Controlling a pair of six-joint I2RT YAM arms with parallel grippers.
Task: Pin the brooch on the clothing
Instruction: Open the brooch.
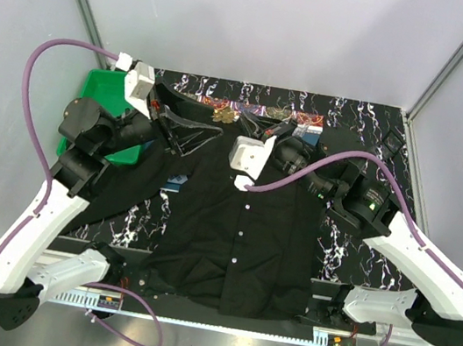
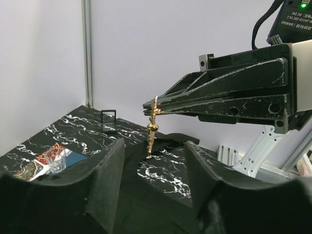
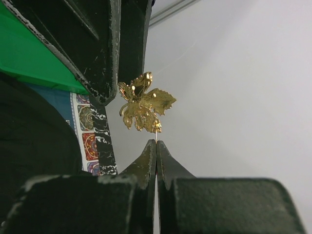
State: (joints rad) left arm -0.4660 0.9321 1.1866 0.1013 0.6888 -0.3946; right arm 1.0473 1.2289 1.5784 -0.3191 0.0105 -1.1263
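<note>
The right hand (image 3: 156, 146) is clamped on the pin of the brooch (image 3: 144, 103), holding it upright in the air near the collar of the shirt (image 1: 239, 236). The left hand (image 2: 153, 148), its fingers apart, faces the brooch close by.

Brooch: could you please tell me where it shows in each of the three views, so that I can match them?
Top external: brooch at top centre, by the shirt collar.
Left wrist: centre, hanging from the right fingers.
Right wrist: centre, just above those shut fingers.
Shared landmark: the patterned mat, visible in all three.
</note>
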